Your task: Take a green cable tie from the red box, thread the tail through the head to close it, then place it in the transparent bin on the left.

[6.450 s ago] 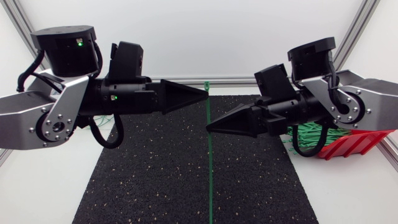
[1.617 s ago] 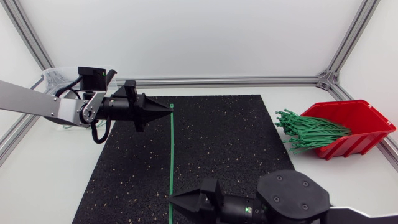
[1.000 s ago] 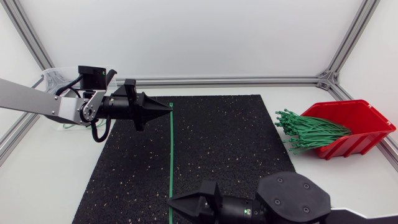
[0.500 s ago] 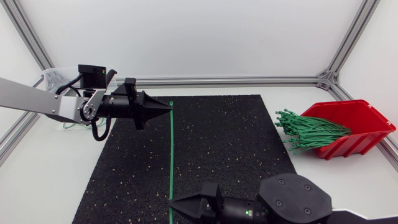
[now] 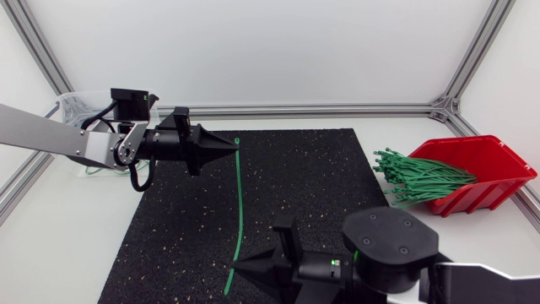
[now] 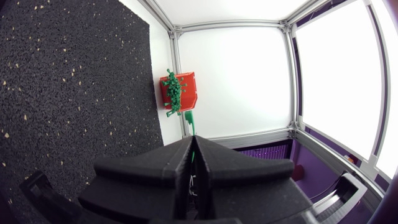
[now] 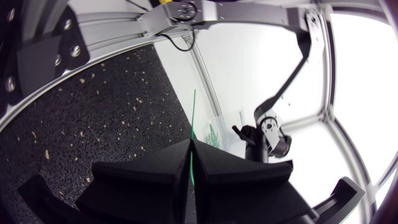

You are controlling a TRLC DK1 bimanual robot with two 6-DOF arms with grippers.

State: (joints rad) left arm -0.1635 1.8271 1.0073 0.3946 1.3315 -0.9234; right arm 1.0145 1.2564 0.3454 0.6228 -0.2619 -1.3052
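A single green cable tie (image 5: pixel 240 211) stretches across the black mat (image 5: pixel 321 186), slightly bowed. My left gripper (image 5: pixel 232 146) is shut on its head end near the mat's back edge. My right gripper (image 5: pixel 236 271) is shut on its tail end near the mat's front edge. In the left wrist view the tie (image 6: pixel 191 122) pokes out past the shut left gripper (image 6: pixel 191 140). In the right wrist view the tie (image 7: pixel 193 118) runs ahead of the right gripper (image 7: pixel 190 145) toward my left arm (image 7: pixel 268 134). The red box (image 5: pixel 489 169) holds a bundle of green ties (image 5: pixel 418 179).
The transparent bin (image 5: pixel 74 106) stands at the back left, partly hidden behind my left arm, with green ties in it. Aluminium frame posts (image 5: pixel 460 72) rise at the table's back corners. White tabletop surrounds the mat.
My right gripper has stayed shut and its arm has lowered and moved across. The tie has gone from straight to bowed, and my left gripper has lowered and moved left.
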